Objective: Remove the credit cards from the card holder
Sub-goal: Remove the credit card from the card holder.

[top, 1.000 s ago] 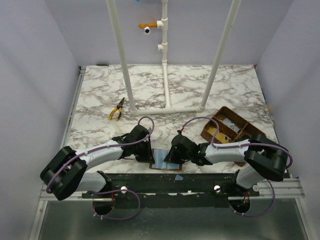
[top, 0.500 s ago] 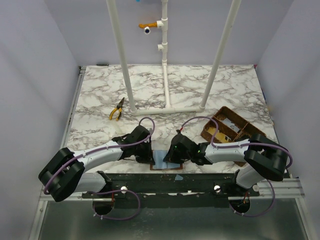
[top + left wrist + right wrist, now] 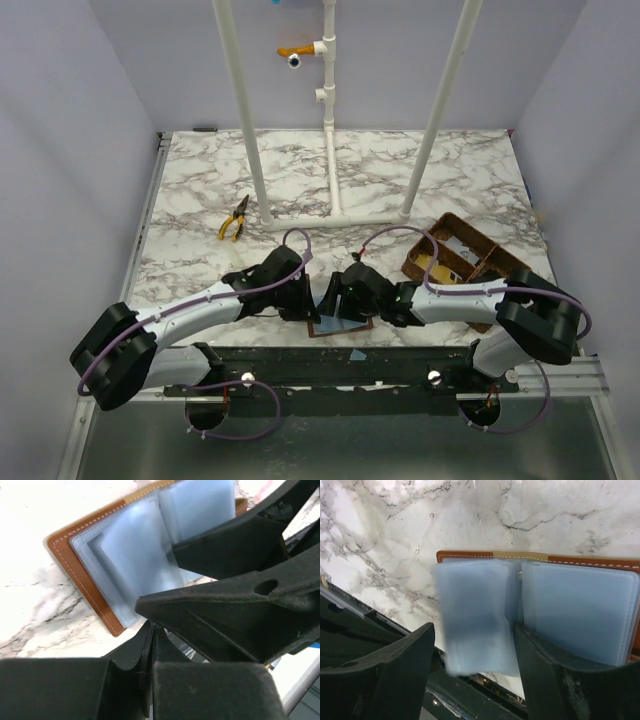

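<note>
The card holder [image 3: 345, 326] lies open near the table's front edge, a brown leather wallet [image 3: 75, 565] with blue-grey clear pockets [image 3: 580, 610]. My right gripper [image 3: 475, 670] is open just above it. One loose pocket leaf [image 3: 475, 615] hangs blurred between its fingers, and neither finger touches it. My left gripper [image 3: 151, 630] is shut at the holder's left side, and I can make out nothing between its fingers. In the top view the two grippers [image 3: 300, 303] [image 3: 338, 300] nearly meet over the holder. The pockets look empty, with no credit cards showing in them.
A brown woven divided basket [image 3: 480, 262] stands at the right with a pale flat piece [image 3: 458, 241] in one compartment. Yellow-handled pliers [image 3: 234, 220] lie at the back left. A white pipe frame [image 3: 335, 215] stands mid-table. The black front rail [image 3: 330, 362] runs just below the holder.
My right gripper has gone from shut to open and let go of the pocket leaf, which now swings loose. Both arms have edged closer together over the holder.
</note>
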